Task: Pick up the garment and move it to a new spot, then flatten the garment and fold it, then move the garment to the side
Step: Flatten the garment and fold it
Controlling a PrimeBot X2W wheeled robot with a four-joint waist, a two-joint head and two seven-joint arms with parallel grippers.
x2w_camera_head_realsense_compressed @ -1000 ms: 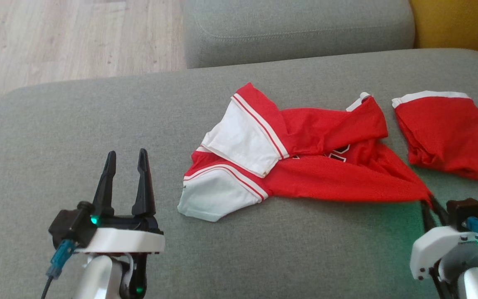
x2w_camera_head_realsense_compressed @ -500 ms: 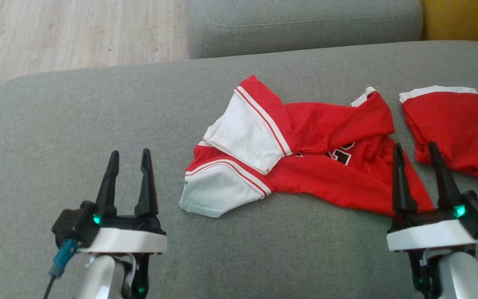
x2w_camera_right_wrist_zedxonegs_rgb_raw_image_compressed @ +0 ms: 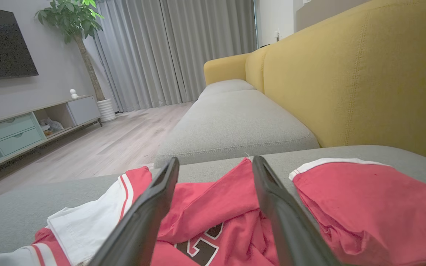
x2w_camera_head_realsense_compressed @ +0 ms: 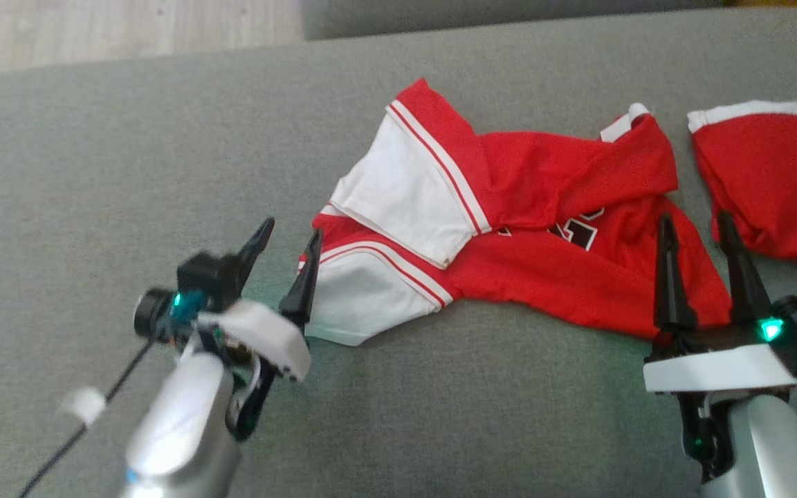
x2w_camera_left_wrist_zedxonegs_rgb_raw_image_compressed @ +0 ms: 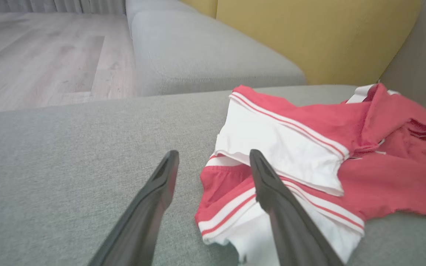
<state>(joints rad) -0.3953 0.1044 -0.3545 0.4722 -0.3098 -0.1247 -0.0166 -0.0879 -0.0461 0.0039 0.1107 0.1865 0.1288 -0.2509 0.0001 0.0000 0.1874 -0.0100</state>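
1. The garment [x2w_camera_head_realsense_compressed: 509, 228], a red jersey with white panels and striped trim, lies crumpled on the grey sofa cushion [x2w_camera_head_realsense_compressed: 94, 173], right of the cushion's middle. A fold half buries the dark lettering on its front, which cannot be read.
2. The left gripper [x2w_camera_head_realsense_compressed: 292, 232] is blurred in the head view. Its 2 fingers are spread wide and hold nothing.
3. In the left wrist view, 1 finger of that gripper [x2w_camera_left_wrist_zedxonegs_rgb_raw_image_compressed: 213, 154] crosses the garment's near-left white-and-red hem and the other lies over bare cushion. Whether either touches the cloth cannot be told.
4. The right gripper [x2w_camera_head_realsense_compressed: 694, 220] is also spread wide and empty. It stands over the garment's near-right red edge and hides part of that edge.
5. A second red piece [x2w_camera_head_realsense_compressed: 772, 180] with a white band lies just right of the garment. It is cut off by the right border of the head view.
6. Bare cushion shows at the near end of the gap between the 2 pieces, so they do not join there.
7. The wooden floor [x2w_camera_head_realsense_compressed: 94, 28] shows at the far left.
8. In the right wrist view, a yellow backrest [x2w_camera_right_wrist_zedxonegs_rgb_raw_image_compressed: 346, 74] rises on the right, beyond the cushion.
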